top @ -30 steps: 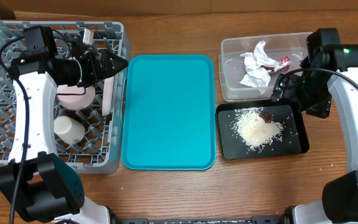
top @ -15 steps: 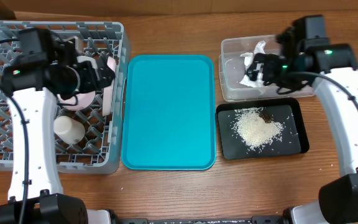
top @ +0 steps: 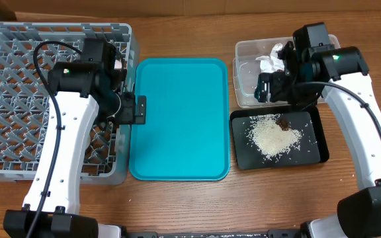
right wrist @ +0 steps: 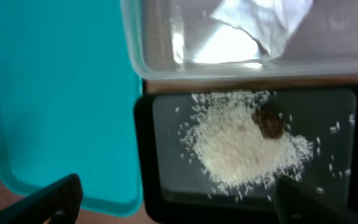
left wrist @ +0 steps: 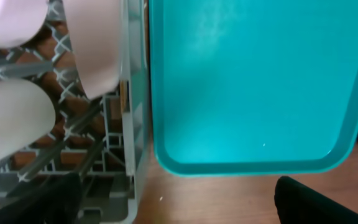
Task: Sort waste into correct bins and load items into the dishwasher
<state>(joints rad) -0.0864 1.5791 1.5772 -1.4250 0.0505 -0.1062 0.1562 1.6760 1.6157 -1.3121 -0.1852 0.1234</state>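
My left fingers (left wrist: 48,202) stand wide apart with nothing between them. The left gripper (left wrist: 178,186) hangs over the seam where the grey dish rack (top: 18,59) meets the teal tray (top: 180,132). Just inside the rack's right wall I see the pink saucer (left wrist: 95,50), and the white cup (left wrist: 11,118) is close beside it. The rack fills the table's left side up to the far left corner, and the teal tray lies mid-table.

My right fingers (right wrist: 48,202) are spread just as wide and are also empty. The right gripper (right wrist: 178,186) hangs above the near wall of the clear tub (top: 245,76). The tub sits toward the far right corner and holds the crumpled napkin (right wrist: 263,18). The black tray (top: 313,152) lies just beside the tub on its near side, by the right edge. It carries the rice (top: 273,137), with a brown scrap (top: 284,123) at the pile's far side.
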